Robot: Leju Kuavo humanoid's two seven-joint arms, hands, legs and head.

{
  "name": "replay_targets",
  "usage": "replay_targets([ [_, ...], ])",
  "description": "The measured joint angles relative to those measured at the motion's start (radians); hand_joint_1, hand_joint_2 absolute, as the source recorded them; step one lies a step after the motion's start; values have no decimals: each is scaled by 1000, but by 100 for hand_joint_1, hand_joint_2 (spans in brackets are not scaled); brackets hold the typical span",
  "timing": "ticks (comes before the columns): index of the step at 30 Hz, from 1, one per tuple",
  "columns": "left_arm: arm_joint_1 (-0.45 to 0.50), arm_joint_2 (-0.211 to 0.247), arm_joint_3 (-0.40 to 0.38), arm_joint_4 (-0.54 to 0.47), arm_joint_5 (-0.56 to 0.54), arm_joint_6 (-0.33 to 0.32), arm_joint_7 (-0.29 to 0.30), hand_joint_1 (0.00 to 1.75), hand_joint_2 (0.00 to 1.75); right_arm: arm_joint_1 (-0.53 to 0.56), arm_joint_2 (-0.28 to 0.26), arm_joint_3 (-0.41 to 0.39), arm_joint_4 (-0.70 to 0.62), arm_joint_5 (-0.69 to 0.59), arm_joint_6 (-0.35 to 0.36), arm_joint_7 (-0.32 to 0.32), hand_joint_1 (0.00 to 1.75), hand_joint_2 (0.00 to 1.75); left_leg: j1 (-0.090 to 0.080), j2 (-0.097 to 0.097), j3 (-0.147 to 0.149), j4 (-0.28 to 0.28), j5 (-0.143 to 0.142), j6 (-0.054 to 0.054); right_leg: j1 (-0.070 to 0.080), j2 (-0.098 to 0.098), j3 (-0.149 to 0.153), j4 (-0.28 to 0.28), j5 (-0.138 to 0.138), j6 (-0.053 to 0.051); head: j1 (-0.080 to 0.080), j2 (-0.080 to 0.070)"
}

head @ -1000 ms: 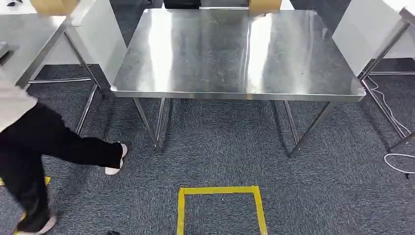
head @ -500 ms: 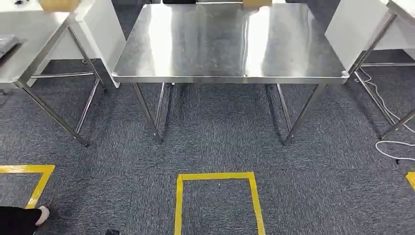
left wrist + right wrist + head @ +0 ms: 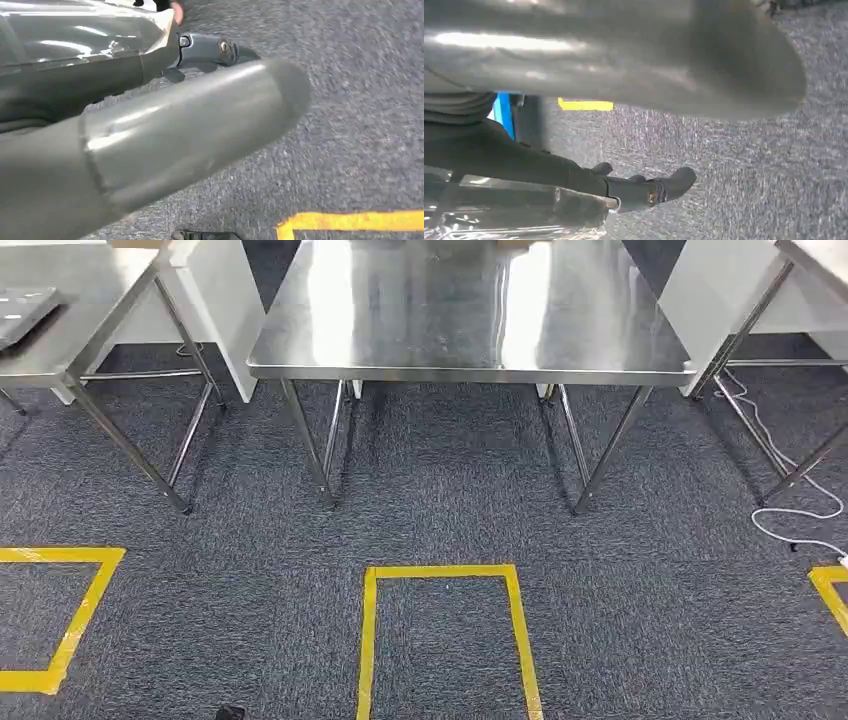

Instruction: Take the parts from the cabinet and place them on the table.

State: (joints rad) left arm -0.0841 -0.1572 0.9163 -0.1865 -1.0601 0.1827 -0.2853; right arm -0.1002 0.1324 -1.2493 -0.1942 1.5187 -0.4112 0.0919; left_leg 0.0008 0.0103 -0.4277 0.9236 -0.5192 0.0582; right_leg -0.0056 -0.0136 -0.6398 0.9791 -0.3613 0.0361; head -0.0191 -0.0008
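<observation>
The steel table [image 3: 470,370] stands ahead across the carpet, its top bare and shiny. In the left wrist view my left hand [image 3: 150,135] hangs over the floor. Its thick thumb crosses the picture and its dark fingers [image 3: 207,49] lie against crinkled clear plastic [image 3: 75,35], but it grips nothing. In the right wrist view my right hand [image 3: 624,65] holds nothing either, with its dark fingers [image 3: 649,190] stretched beside crinkled clear plastic.
A yellow tape square [image 3: 440,575] marks the carpet in front of the table. A second steel table [image 3: 60,350] stands at the left and a third [image 3: 800,260] at the right. White panels [image 3: 225,310] flank the middle table. A white cable [image 3: 790,510] trails on the floor at right.
The whole picture has shifted, so the camera has moved: the table now sits higher and more floor shows. The person walking at the left is gone from view.
</observation>
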Motion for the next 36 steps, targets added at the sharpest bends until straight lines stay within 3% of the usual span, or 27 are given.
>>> replay_targets([
  [1, -2, 1, 0, 0, 0, 0, 0, 0, 0, 0, 0, 0, 0, 0, 0, 0, 0, 0, 0, -4, -26, -2, 20, 13, 1, 6, -23, 47, -76, -17, 4, 0],
  [3, -1, 0, 0, 0, 0, 0, 0, 0, 0, 4, 1, 0, 0, 0, 0, 1, 0, 0, -1, -1, -62, -2, 50, 10, -4, 7, -47, 179, -195, -27, 10, 0],
  [4, -1, 0, 0, 0, 0, 0, 0, 0, 0, 3, 1, 0, 0, 0, 0, 1, 0, 0, -2, 0, -83, 0, 66, 8, -6, 8, -52, 257, -225, -20, 8, 0],
  [5, -1, 0, 0, 0, 0, 0, 0, 0, 0, 3, 0, 0, 0, 0, 0, 1, 0, 0, -2, 3, -102, 2, 82, 5, -8, 8, -51, 311, -216, -6, 10, 0],
  [6, -1, -1, 0, 0, 0, 0, 0, 0, 0, 3, -1, 0, 0, 0, 0, 1, 0, 0, -2, 5, -123, 5, 98, 3, -9, 8, -37, 337, -183, 14, 10, 0],
  [7, -1, -2, 0, 0, 0, 0, 0, 0, 0, 3, -3, 0, 0, 0, 0, 1, 0, 0, -1, 7, -142, 11, 113, -2, -11, 8, 0, 321, -134, 33, 10, 0],
  [8, -1, -2, 0, 0, 0, 0, 0, 0, 0, 3, -3, 0, 0, 0, 0, 1, 0, 0, 0, 8, -166, 21, 125, -6, -11, 8, 53, 266, -105, 42, 9, 0],
  [9, -1, -2, 0, 0, 0, 0, 0, 0, 0, 1, -3, 0, 0, 0, 0, 1, 0, 0, 1, 7, -187, 33, 135, -11, -13, 9, 130, 172, -112, 39, 9, 0],
  [10, -1, -2, 0, 0, 0, 0, 0, 0, 0, -2, -3, 0, 0, 0, 0, 1, 0, 0, -6, 6, -202, 48, 141, -17, -13, 9, 225, 51, -157, 25, 10, 0],
  [11, -1, -4, 0, 0, 0, 0, 0, 0, 0, -3, -4, 0, 0, 0, 0, 0, 0, 0, -7, 7, -212, 58, 149, -22, -2, 14, 269, -58, -206, 9, 6, 0],
  [14, 0, -3, 0, 0, 1, 2, -1, 0, 0, -3, -3, 1, 0, -2, 1, 0, 0, 0, 0, 9, -222, 47, 187, -43, 3, 11, 242, -48, -195, -22, 3, 0],
  [15, 3, -2, 0, 0, 1, 4, -1, 0, 0, -1, 1, 1, 0, -5, 2, 0, 0, 0, 9, 5, -229, 52, 175, -49, -16, 8, 233, -51, -180, -37, 6, 0],
  [17, 7, -4, 0, 0, 2, 5, -4, 0, 0, 2, 1, 0, 0, -13, 2, 0, 0, 0, 12, -2, -253, 152, 16, -63, -11, 1, 206, -50, -151, -59, 0, 0],
  [19, 7, -3, 0, 0, 2, 5, -11, 0, 0, 3, 2, 0, 0, -19, 1, -14, 0, 0, 14, -3, -275, 298, -79, -74, -7, 0, 174, -48, -125, -60, -1, 0],
  [20, 6, -1, 0, 0, 3, 5, -15, 0, 0, 3, 2, 0, 0, -19, 1, -20, 0, 0, 16, -3, -277, 356, -79, -77, -7, 0, 158, -45, -113, -58, -1, 0],
  [22, 5, 1, 0, 0, 6, 3, -21, 0, 0, 3, 3, 0, 0, -20, 0, -28, 0, 0, 18, -3, -233, 359, 0, -78, -7, -1, 120, -28, -92, -51, -2, 0],
  [23, 3, 2, 0, 0, 10, 0, -24, 0, 0, 4, 5, 0, 0, -20, 0, -30, 0, 0, 19, -3, -178, 299, 37, -74, -7, 0, 98, -17, -85, -47, -3, 0],
  [24, 1, 2, 1, 0, 12, 0, -27, 0, 0, 3, 5, 0, 0, -19, 0, -31, 0, 0, 19, -5, -115, 221, 40, -68, -7, 1, 85, -9, -78, -43, -3, 0],
  [26, -5, 5, 1, -1, 12, -1, -29, 0, 0, 3, 10, 0, 0, -14, 0, -33, 0, 0, 14, -13, 3, 52, -12, -50, 0, 0, 70, 5, -70, -32, -2, 0],
  [28, -9, 5, 0, -1, 11, -2, -29, 0, 0, -1, 12, 0, 0, -12, 0, -37, 0, 0, 7, -13, 1, 32, -23, -42, -5, -4, 59, 4, -47, -17, -3, 0],
  [29, -8, 5, 0, -1, 11, -2, -28, 0, 0, -2, 13, 0, 0, -12, 0, -37, 0, 0, 2, -12, -5, 34, -15, -33, -7, -4, 57, 2, -37, -9, -1, 0],
  [30, -4, 3, 0, 0, 11, 0, -27, 0, 0, 1, 12, 0, 0, -12, 0, -37, 0, 0, 12, -6, -21, 19, 6, -18, 2, -2, 50, 8, -39, -2, -1, 0],
  [31, -5, 2, 1, 0, 11, 1, -26, 0, 0, 2, 11, 1, 0, -12, 0, -35, 0, 0, 9, 0, -30, 19, 19, -14, -5, 1, 35, 30, -73, -7, -2, 0],
  [33, -4, 6, 2, 0, 10, -9, -33, 0, 0, 3, 12, 1, 0, -13, 1, -26, 0, 0, 7, 0, -68, 21, 45, 0, -5, 5, -5, 161, -198, -30, 12, 0],
  [34, -4, 10, 2, 0, 8, -19, -38, 0, 0, 4, 13, 1, 0, -16, 1, -26, 0, 0, 7, 1, -84, 22, 59, 2, -8, 6, -23, 236, -239, -30, 11, 0],
  [35, -4, 14, 2, 0, 5, -27, -44, 0, 0, 4, 15, 1, 0, -19, 1, -26, 0, 0, 6, 3, -102, 23, 73, 0, -10, 8, -32, 298, -253, -20, 11, 0],
  [36, -3, 18, 2, 0, 4, -34, -50, 0, 0, 4, 15, 1, 0, -21, 0, -26, 0, 0, 6, 4, -122, 25, 87, -2, -11, 8, -25, 329, -239, -6, 11, 0],
])
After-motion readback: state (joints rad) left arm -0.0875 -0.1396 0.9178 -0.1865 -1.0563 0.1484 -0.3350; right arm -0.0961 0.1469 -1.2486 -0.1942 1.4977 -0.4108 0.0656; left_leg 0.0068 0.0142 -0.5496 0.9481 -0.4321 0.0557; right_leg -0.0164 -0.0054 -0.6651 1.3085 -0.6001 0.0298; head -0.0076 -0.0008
